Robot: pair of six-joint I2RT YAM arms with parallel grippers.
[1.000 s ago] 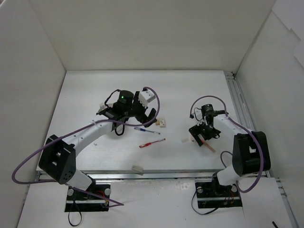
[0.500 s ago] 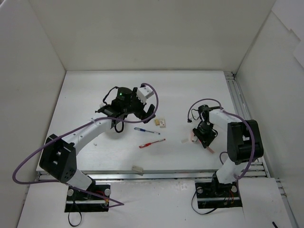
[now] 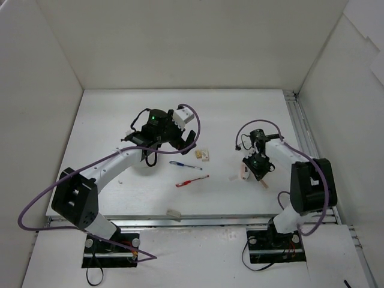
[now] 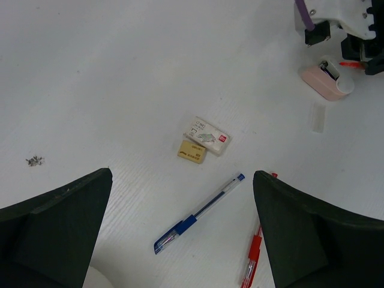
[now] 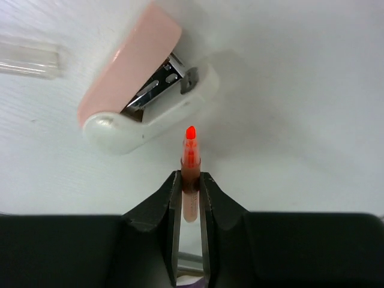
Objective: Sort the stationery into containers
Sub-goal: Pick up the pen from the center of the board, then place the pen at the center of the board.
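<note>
I have my right gripper [image 5: 190, 186] clamped on the orange marker [image 5: 190, 157], its tip beside the pink stapler [image 5: 129, 78], toward the table's right edge. My left gripper [image 4: 182, 174] gapes wide above the blue pen [image 4: 198, 213].

You won't find any lettering here that you can actually read. In the left wrist view, just above the middle of the frame, the small white box [image 4: 207, 136] carries a printed label with dark lines and a red patch at its right end, but the print is too small to make out. The cream block [image 4: 192, 151] just beside its lower left edge shows only faint, illegible marks.
</note>
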